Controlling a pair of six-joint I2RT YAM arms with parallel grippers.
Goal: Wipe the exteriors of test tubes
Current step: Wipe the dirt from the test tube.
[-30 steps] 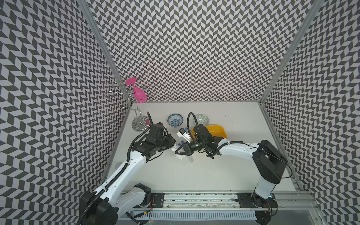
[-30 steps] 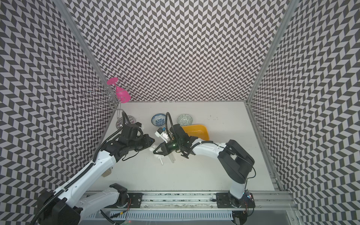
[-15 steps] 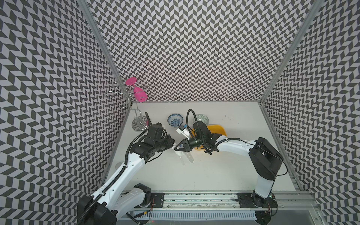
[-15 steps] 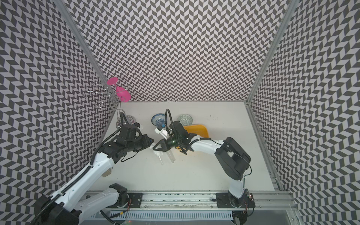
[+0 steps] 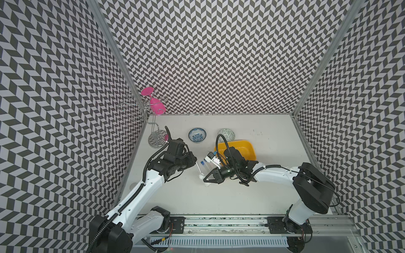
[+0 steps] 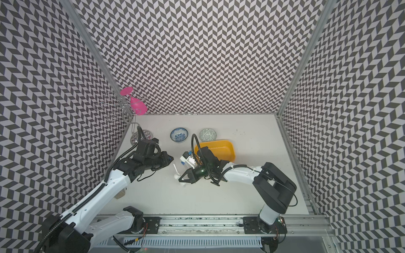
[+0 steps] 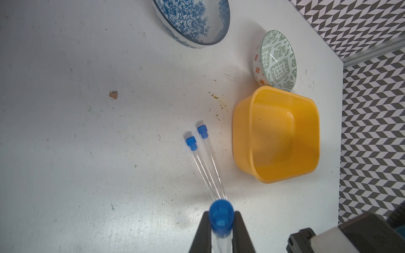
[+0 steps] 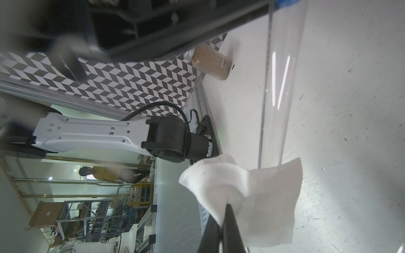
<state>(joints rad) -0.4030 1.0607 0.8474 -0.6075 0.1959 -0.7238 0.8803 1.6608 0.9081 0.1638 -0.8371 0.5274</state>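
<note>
- The left gripper point(image 7: 221, 213) is pinching a test tube point(image 8: 279, 87) just below its blue cap — the jaws are standing only as far apart as the tube is thick.
- That tube is slanting from the left gripper toward the right one. Its capless end is meeting the edge of a white tissue point(image 8: 252, 192), though I cannot tell how firmly the two are pressing together.
- The right gripper point(image 8: 226, 210) is clamping the tissue with its jaws fully together, and the cloth is fanning out past the fingertips.
- Two other test tubes point(image 7: 202, 170) are lying side by side on the white table point(image 7: 87, 153), almost touching along their length, with their blue caps pointing the same way. They are resting just beside the yellow tub point(image 7: 241, 140).
- A green-patterned bowl point(image 7: 276, 61) is sitting against the tub's far side, and a blue floral bowl point(image 7: 192, 19) is standing apart from both.
- In both top views a pink glass point(image 5: 156, 106) is hanging upside down on a wire rack point(image 5: 144, 109) in the far left corner.
- A brown spice jar point(image 8: 210, 63) is lying near the left wall.
</note>
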